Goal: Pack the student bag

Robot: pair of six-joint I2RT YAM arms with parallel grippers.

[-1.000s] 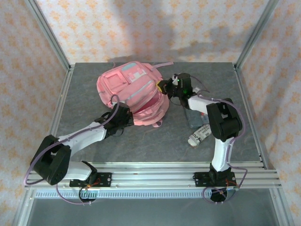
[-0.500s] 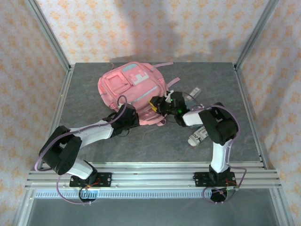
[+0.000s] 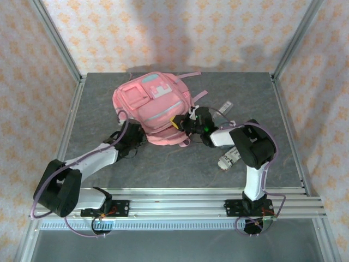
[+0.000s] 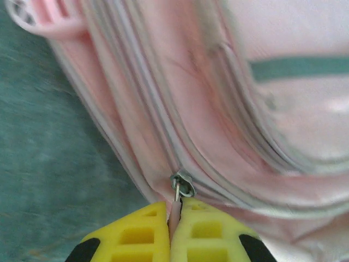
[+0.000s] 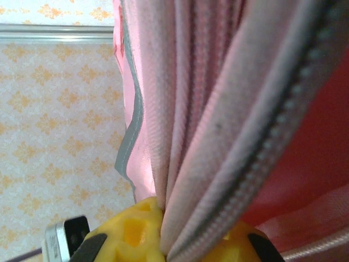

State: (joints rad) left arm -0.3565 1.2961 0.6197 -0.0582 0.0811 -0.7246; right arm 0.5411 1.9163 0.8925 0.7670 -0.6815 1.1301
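student bag (image 3: 152, 103): lay toward far-left of table (image 3: 245, 93) | left gripper (image 4: 173, 218): pinching zipper pull (image 4: 180, 188), had slid left along near seam | right gripper (image 5: 163, 221): newly clamped on bag fabric, bracing | zip probably opening for packing

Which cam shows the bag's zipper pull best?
Left wrist: the zipper pull sits central and close, pinched in the left claw. Top external shows the whole student bag, pull too small to tell. Right wrist shows bag fabric and zipper teeth close up.
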